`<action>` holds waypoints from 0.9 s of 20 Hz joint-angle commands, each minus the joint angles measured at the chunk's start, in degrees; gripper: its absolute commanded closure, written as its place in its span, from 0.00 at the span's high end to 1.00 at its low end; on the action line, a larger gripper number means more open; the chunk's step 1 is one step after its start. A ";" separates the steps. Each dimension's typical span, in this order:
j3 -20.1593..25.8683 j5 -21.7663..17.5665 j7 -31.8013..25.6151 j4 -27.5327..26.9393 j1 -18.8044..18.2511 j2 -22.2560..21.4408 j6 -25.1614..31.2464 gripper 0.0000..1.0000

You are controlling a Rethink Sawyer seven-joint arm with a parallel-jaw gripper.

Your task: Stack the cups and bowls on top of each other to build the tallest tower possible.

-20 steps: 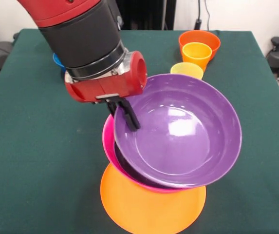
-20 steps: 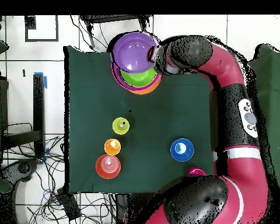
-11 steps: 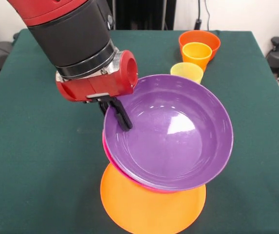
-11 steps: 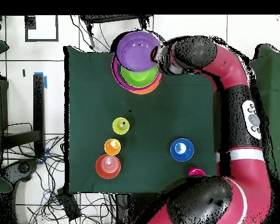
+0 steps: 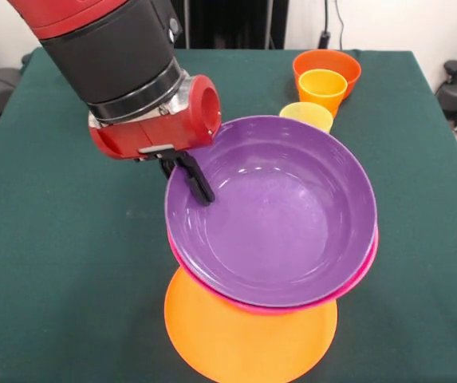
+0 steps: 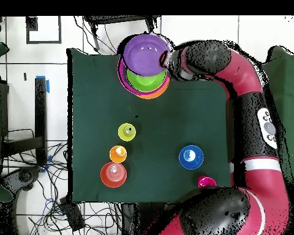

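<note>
The claw (image 5: 193, 175) pinches the far-left rim of the purple bowl (image 5: 280, 211), its black fingers (image 5: 198, 182) closed on that rim with one finger lying inside the bowl; the bowl sits roughly level, mouth up, held in the air over the pink bowl (image 5: 348, 275), whose rim shows as a thin band under it along the front and right; under both lies the orange bowl (image 5: 248, 339), the widest, its front part bare on the green table (image 5: 61, 263); the bowls below the purple one make the tower (image 6: 143, 73), which stands at the table's edge nearest the front camera. In the overhead view a lime bowl (image 6: 146, 80) shows in the pile below the purple one, with a purple rim (image 6: 126, 85) around it that may belong to a second purple bowl, though that is hard to tell. At the back, right of centre in the front view, the yellow cup (image 5: 308, 115), the orange-yellow cup (image 5: 322, 88) and the red-orange bowl (image 5: 328, 62) stand in a close row, well apart from the tower; the orange-yellow cup overlaps the bowl's front from here. Overhead, a blue bowl (image 6: 190, 157) stands alone on the table; a small pink cup (image 6: 206, 182) stands near the table's edge by the arm (image 6: 247, 98).
</note>
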 commanded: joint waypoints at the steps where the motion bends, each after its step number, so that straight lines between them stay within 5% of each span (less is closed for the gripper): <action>1: -0.01 -0.35 -4.96 6.56 -2.29 -1.38 3.45 0.00; 18: 2.29 -0.37 -5.37 10.82 -4.94 -1.50 -0.36 0.00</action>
